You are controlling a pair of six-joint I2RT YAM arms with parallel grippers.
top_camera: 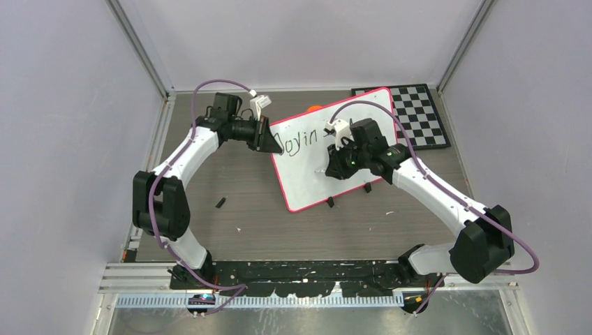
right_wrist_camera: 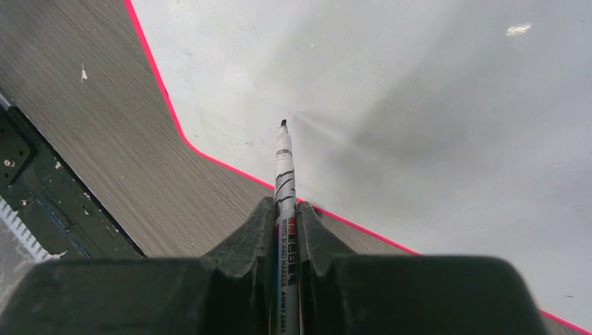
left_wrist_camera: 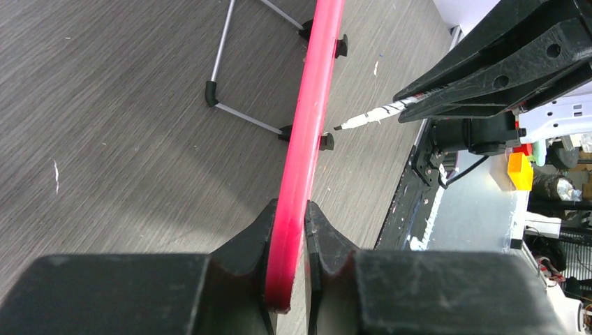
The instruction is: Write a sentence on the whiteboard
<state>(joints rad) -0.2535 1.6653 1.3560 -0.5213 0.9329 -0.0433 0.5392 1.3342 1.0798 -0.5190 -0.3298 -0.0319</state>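
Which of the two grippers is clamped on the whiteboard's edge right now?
The left gripper: its fingers pinch the whiteboard by its pink-red rim. The right gripper grips the marker instead, tip pointed at the white surface.

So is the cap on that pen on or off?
Off. The marker held in the right gripper shows its bare dark tip, pointed at the whiteboard.
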